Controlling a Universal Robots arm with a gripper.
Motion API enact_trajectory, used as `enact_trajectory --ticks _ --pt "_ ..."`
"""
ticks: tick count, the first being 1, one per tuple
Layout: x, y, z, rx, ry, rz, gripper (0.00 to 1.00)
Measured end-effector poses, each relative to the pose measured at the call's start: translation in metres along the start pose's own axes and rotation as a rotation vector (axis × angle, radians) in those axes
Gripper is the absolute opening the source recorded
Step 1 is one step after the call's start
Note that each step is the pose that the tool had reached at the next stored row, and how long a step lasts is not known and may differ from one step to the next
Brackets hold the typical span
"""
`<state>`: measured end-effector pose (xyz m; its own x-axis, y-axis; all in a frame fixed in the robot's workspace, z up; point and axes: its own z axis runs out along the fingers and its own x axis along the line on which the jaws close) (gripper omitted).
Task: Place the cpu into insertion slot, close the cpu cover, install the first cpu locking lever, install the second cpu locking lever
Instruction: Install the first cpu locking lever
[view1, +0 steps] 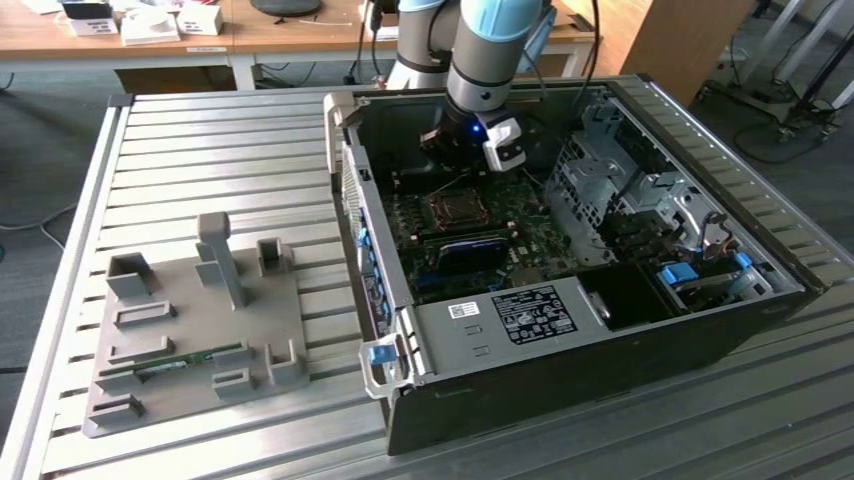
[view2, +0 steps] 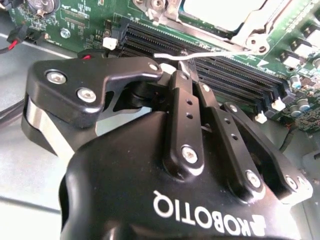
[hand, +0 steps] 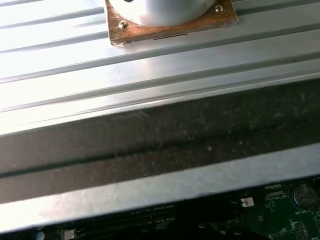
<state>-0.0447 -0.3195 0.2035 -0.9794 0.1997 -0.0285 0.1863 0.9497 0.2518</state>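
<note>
In the exterior view the arm reaches down into the open computer case (view1: 574, 300), and my gripper (view1: 451, 160) hangs just behind the cpu socket (view1: 454, 210) on the green board (view1: 461, 250). The second wrist view shows the cpu (view2: 220, 7) as a pale silvery face lying in the socket. The cpu cover (view2: 245, 32) lies flat around it as a metal frame. A thin silvery locking lever (view2: 215, 53) runs across the board beside the socket. My gripper (view2: 182, 64) is shut, and its tips sit right at this lever.
Black memory slots (view2: 235, 75) run along the board under the fingers. A drive cage (view1: 627, 190) and a labelled metal box (view1: 527, 315) fill the case's near side. A grey fixture plate (view1: 187, 330) holding a memory stick (view1: 174, 364) lies on the slatted table (view1: 200, 160).
</note>
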Motion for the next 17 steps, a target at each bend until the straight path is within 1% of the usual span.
enact_trajectory --ticks 17 --pt "-0.0004 0.0052 -0.0180 0.0000 0.0000 0.000 0.11"
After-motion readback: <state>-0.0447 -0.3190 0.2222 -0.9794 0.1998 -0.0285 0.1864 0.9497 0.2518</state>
